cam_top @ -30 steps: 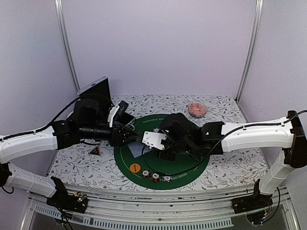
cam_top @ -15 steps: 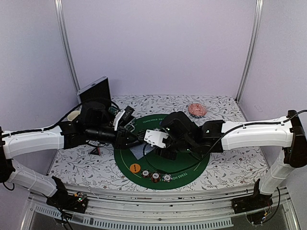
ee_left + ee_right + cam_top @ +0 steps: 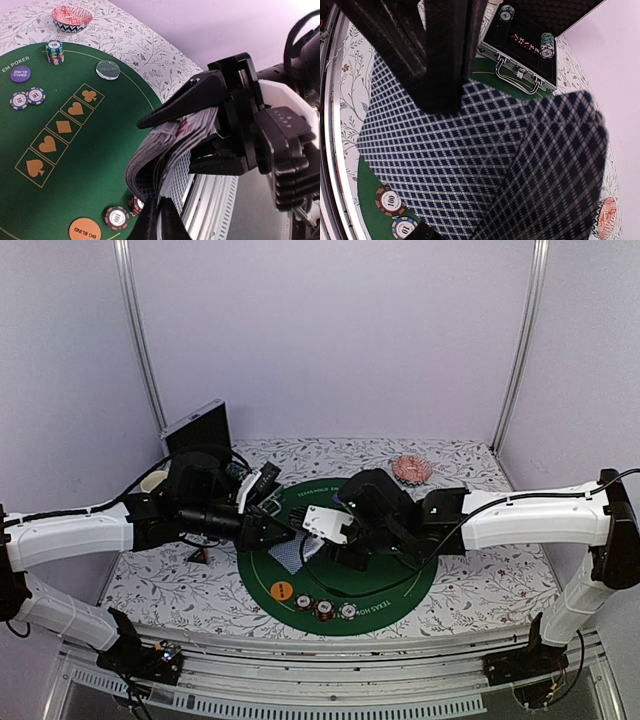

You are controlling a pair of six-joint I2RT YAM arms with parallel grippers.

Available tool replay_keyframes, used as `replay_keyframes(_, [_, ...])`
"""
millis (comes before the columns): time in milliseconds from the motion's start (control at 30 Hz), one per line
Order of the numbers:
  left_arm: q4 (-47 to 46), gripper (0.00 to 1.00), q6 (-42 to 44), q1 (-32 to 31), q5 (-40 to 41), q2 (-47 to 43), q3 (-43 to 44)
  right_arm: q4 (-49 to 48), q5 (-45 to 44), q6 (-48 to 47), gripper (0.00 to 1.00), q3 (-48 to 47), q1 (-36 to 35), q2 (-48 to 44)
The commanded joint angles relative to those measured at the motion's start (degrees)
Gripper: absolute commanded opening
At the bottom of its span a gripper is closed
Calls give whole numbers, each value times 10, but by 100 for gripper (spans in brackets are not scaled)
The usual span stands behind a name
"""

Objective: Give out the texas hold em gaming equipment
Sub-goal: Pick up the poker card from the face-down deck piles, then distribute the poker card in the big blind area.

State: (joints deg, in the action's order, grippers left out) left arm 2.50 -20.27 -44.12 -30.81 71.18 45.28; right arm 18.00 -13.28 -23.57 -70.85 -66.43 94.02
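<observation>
Over the round green mat (image 3: 390, 585) my right gripper (image 3: 172, 140) is shut on the bent deck of blue-grey-backed playing cards (image 3: 160, 145), its black jaws above and below the stack. My left gripper (image 3: 159, 204) is shut on the edge of a card at the deck's near end. In the right wrist view the card backs (image 3: 450, 150) fill the frame and hide my own fingers; the left fingers (image 3: 435, 50) show dark at the top. Three striped chips (image 3: 325, 608) and an orange disc (image 3: 282, 590) lie at the mat's near edge. A dark triangular marker (image 3: 200, 553) sits left of the mat.
An open chip case (image 3: 525, 40) stands at the back left, with a white mug (image 3: 153, 480) beside it. The pink patterned dish (image 3: 411, 469) is at the back right. A chip stack (image 3: 54, 52), a dealer disc (image 3: 108, 69) and a purple disc (image 3: 20, 74) lie on the mat's far side.
My left gripper has closed from open onto the card at the deck's end. The left arm swung in slightly; the right gripper kept hold of the deck.
</observation>
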Motion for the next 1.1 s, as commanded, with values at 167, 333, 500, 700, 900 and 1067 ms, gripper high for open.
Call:
replay_keyframes(167, [7, 0, 8, 4, -12, -9, -1, -13, 0, 15, 44, 2, 13, -32])
replay_keyframes(333, [7, 0, 7, 4, -20, -17, 0, -13, 0, 17, 44, 5, 16, -32])
replay_keyframes(500, [7, 0, 5, 4, -34, -30, -1, -13, 9, 24, 44, 12, 29, -36])
replay_keyframes(700, [11, 0, 5, 6, -39, -38, -2, -13, 23, 33, 44, 21, 43, -36])
replay_keyframes(900, [21, 0, -5, 25, -30, -55, -7, -12, 35, 39, 44, 32, 55, -42])
replay_keyframes(1067, [31, 0, -41, 100, -11, -56, -31, -9, 35, 43, 44, 40, 59, -55])
